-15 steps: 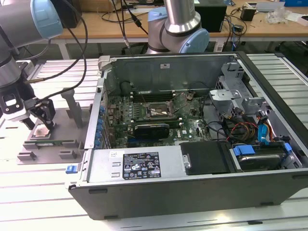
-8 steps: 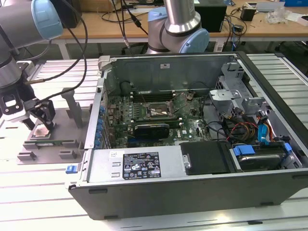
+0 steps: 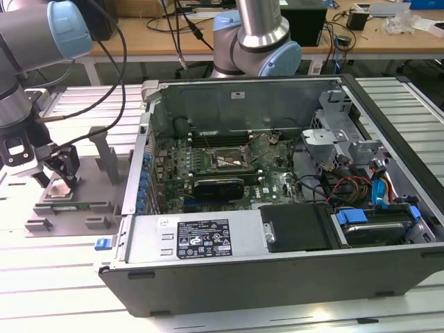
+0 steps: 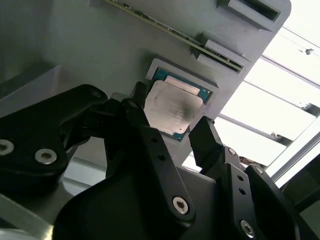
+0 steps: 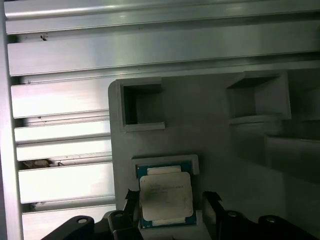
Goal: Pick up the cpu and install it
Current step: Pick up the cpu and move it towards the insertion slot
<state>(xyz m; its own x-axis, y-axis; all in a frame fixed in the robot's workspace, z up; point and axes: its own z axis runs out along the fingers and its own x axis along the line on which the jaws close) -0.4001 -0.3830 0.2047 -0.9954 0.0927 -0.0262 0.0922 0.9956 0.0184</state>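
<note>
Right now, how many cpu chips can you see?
1. The cpu lies in its recess on the grey tray, straddled by the open pincer. More could be hidden inside the computer case.

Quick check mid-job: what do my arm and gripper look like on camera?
The arm is silver-grey tubing with light-blue joint caps; black cables loop off it. The gripper is matt black, with chunky angular fingers studded with silver screw heads.
</note>
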